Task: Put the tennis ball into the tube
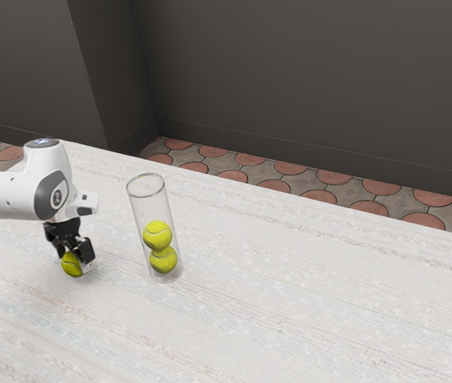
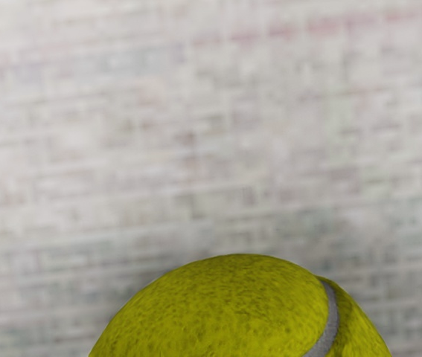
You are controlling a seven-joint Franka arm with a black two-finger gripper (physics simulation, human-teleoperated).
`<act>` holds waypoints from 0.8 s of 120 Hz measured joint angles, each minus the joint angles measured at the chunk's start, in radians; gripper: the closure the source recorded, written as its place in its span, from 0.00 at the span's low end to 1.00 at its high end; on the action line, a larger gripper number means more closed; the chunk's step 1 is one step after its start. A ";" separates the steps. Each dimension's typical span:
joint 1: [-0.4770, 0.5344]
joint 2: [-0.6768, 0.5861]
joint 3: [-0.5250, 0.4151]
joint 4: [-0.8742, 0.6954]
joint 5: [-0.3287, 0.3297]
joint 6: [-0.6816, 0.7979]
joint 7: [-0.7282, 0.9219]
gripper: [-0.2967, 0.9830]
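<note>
The end effector (image 1: 74,254) is down at the tennis ball (image 1: 71,265), which it partly hides; whether it pinches the ball or is spread around it, I cannot tell. The wrist view cuts the ball off at its edge. Apart from the end effector, toward the exterior view's right, the clear tube (image 1: 143,209) stands on the table (image 1: 289,295), an upper ball (image 1: 158,234) partly covering a lower ball (image 1: 163,261) inside.
</note>
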 joint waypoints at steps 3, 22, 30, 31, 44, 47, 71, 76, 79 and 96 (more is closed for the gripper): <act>0.000 0.000 0.000 0.000 -0.002 -0.001 0.000 0.24; -0.001 0.000 -0.001 -0.001 -0.011 -0.006 0.003 0.29; -0.002 0.000 -0.001 -0.001 -0.013 -0.009 0.004 0.32; -0.002 0.000 -0.001 -0.001 -0.013 -0.009 0.004 0.32; -0.002 0.001 -0.001 -0.001 -0.015 -0.012 0.005 0.37; -0.002 0.001 -0.001 -0.001 -0.015 -0.012 0.005 0.38; -0.002 0.004 -0.001 -0.001 -0.014 -0.014 0.005 0.45; -0.002 0.008 -0.001 -0.001 -0.013 -0.014 0.004 0.46; -0.002 0.010 -0.001 -0.001 -0.012 -0.014 0.003 0.47; -0.002 0.007 -0.001 -0.001 -0.007 -0.014 -0.003 0.50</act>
